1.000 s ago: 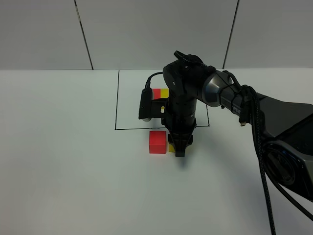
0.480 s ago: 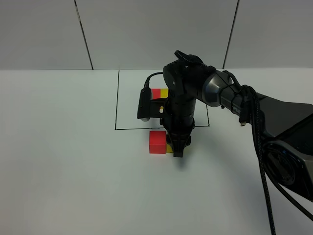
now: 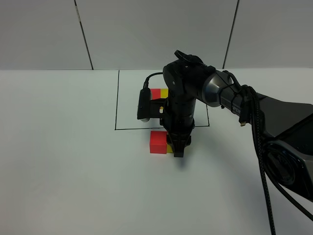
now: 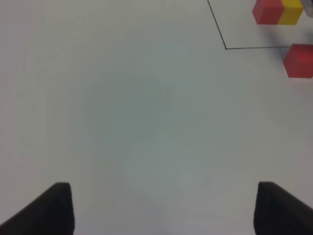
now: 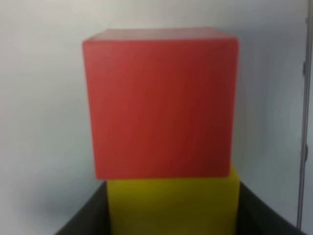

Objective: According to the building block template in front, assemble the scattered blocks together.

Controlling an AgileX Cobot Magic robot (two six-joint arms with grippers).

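The building block template (image 3: pixel 160 92), a red and yellow pair, sits at the back inside a thin black drawn rectangle (image 3: pixel 117 103). It also shows in the left wrist view (image 4: pixel 277 11). The scattered red cube (image 3: pixel 157 142) lies just in front of the rectangle. My right gripper (image 3: pixel 177 147) points down, shut on the scattered yellow cube (image 3: pixel 169 148), which is pressed against the red cube's right side. The right wrist view shows the yellow cube (image 5: pixel 171 200) between the dark fingers (image 5: pixel 83 218), touching the red cube (image 5: pixel 159 103). My left gripper (image 4: pixel 171 210) is open and empty over bare table, far from the red cube (image 4: pixel 299 60).
The white table (image 3: pixel 63 161) runs to a grey panelled wall (image 3: pixel 146 29) at the back. The right arm and its black cable (image 3: pixel 257 142) cross the right side of the table. The left arm is out of the exterior view.
My right gripper has carried the yellow cube a little left, closing the small gap to the red cube. The left gripper has not moved.
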